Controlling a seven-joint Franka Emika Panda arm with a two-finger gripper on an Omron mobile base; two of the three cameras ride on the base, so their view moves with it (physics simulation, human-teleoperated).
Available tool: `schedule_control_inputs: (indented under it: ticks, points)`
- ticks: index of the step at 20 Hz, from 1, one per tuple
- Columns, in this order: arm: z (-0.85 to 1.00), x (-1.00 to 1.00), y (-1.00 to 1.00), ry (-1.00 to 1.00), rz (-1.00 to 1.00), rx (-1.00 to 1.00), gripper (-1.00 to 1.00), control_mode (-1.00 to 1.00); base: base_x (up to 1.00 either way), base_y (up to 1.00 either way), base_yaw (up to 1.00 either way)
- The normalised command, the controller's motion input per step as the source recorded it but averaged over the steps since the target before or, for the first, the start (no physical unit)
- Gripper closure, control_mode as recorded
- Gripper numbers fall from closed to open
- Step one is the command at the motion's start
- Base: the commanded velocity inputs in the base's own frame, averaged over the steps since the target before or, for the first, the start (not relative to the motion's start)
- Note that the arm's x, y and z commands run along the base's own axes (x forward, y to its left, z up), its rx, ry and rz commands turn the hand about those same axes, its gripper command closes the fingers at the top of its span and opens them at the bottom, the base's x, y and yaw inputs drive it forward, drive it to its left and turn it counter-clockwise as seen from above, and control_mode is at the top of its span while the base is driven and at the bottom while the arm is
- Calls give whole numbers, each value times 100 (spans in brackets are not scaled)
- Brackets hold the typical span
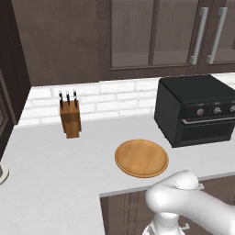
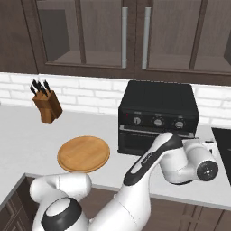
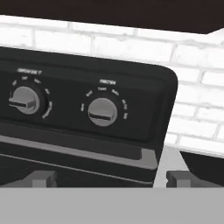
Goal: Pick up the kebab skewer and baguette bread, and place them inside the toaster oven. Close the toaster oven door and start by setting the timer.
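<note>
The black toaster oven [image 1: 193,108] [image 2: 158,106] stands on the counter against the brick wall. Its toaster oven door [image 1: 206,131] [image 2: 135,140] is up and shut, with the light handle bar [image 3: 78,151] below the knob row. In the hand view my gripper [image 3: 113,179] is open and empty, close in front of the oven's right end. One dark fingertip [image 3: 41,178] rises at the lower left, the other at the lower right. Two round knobs face it, one [image 3: 103,112] near the middle and one [image 3: 25,100] to its left. The kebab skewer and baguette bread are out of view.
A round wooden board [image 1: 141,158] [image 2: 84,154] lies on the white counter left of the oven. A knife block [image 1: 70,117] [image 2: 47,104] stands by the back wall further left. A dark cooktop edge [image 2: 223,135] sits right of the oven. Wall cabinets hang above.
</note>
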Motion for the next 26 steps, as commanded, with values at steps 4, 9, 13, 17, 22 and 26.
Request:
schedule_control_inputs:
  ticks: [4, 9, 13, 17, 22, 26]
  points:
    - [0, -55, 44, 3, 0, 4, -100, -100, 0, 0, 0]
    - [0, -27, 73, 1, 0, 2, -100, -100, 0, 0, 0]
    - [0, -18, 83, 0, 0, 3, -100, -100, 0, 0, 0]
    - [0, -5, 59, 0, 0, 5, -100, -100, 0, 0, 0]
    - [7, 12, 24, 0, 0, 3, -100, -100, 0, 0, 0]
    - [2, 31, 8, 0, 0, 1, -100, -100, 0, 0, 0]
